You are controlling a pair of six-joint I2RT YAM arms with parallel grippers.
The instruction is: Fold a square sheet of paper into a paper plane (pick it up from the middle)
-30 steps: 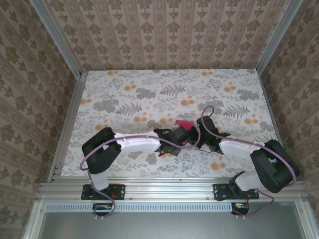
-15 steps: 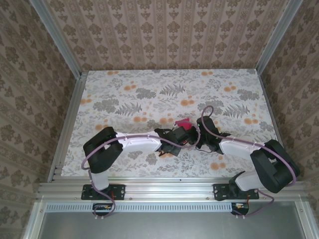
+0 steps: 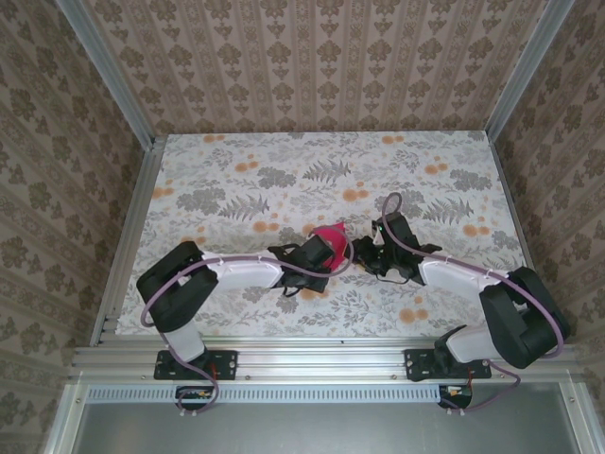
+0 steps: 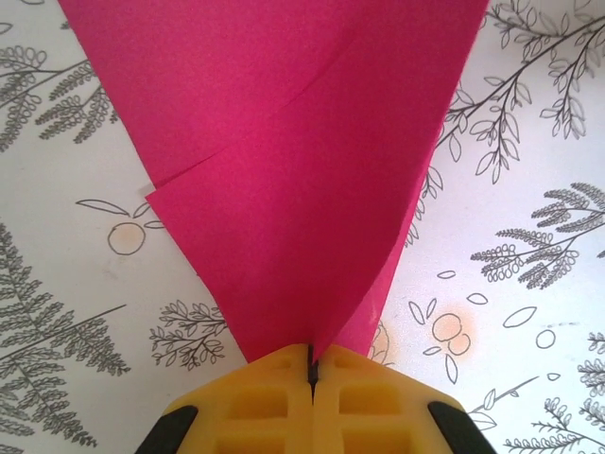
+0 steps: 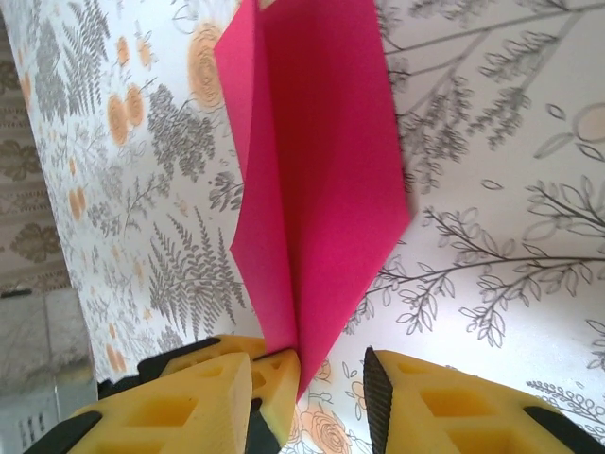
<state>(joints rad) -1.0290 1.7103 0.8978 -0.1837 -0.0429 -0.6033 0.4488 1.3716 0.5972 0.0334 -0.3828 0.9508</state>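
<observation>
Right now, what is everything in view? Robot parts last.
sheet of paper: one, magenta-pink, creased, mid-table between the grippers.
table: one, white with grey ferns and orange flowers, under everything.
walls: three, beige patterned, around the table.
frame rails: several, silver, along the table's edges.
left gripper: one, yellow fingers, shut on the paper's narrow end.
right gripper: one, yellow fingers, jaws apart and empty near the paper's edge.
arms: two, white and black, reaching in from the near edge.
</observation>
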